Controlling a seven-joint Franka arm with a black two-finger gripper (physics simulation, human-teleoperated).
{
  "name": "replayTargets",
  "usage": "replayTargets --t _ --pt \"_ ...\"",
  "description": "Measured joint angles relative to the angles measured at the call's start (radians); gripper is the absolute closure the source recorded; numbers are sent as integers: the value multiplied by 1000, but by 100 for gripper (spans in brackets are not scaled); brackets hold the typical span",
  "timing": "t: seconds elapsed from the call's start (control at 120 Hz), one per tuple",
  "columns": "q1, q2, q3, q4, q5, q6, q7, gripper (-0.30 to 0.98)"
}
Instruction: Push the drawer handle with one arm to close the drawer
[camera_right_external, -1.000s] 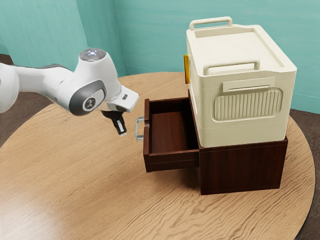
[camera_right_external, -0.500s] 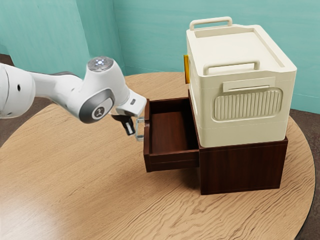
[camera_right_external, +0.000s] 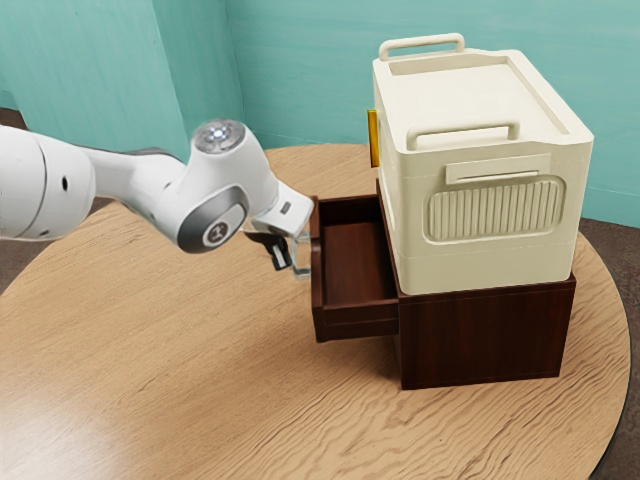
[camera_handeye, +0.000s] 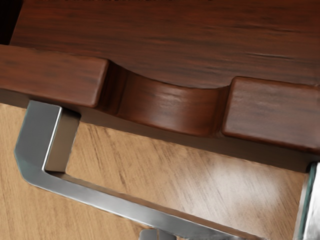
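- The black two-finger gripper (camera_right_external: 283, 268) is closed, its tips set together at the outer side of the handle bar, with nothing gripped between them.
- The silver, square-cornered metal handle (camera_handeye: 100, 196) is fixed to the drawer front; its long bar is run parallel to that front and is pointed outward, toward the arm.
- The dark reddish-brown wooden drawer (camera_right_external: 317, 290) is partly pulled out toward the exterior view's left. A scooped notch is cut in the top edge of its front, and a bare wooden floor is seen inside.
- The white jointed arm (camera_right_external: 250, 170) is reached in from the exterior view's left; a small logo is borne on its dark-ringed round cap (camera_right_external: 216, 234), but it cannot be read.
- The dark brown wooden cabinet (camera_right_external: 485, 335) is stood on the round, light wood-grained table (camera_right_external: 150, 380).
- On the cabinet, a cream lidded box (camera_right_external: 470, 260) with two raised handles and a ribbed side panel is set; its contents are hidden.
- Behind the table, a teal wall (camera_right_external: 300, 60) is seen.
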Motion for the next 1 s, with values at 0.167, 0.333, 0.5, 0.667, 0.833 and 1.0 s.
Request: replayTargets --t 0.167,0.333,0.5,0.667,0.833,1.0 --pt "-7 37 -4 40 -3 16 0 79" --pt "-6 69 -28 68 -5 24 1 79" --pt "-8 86 -47 85 -6 43 1 79" --pt "-7 102 -56 89 -6 84 1 79" --pt "-7 116 -74 92 -6 132 1 79" --pt "-6 134 -83 93 -5 189 0 79"
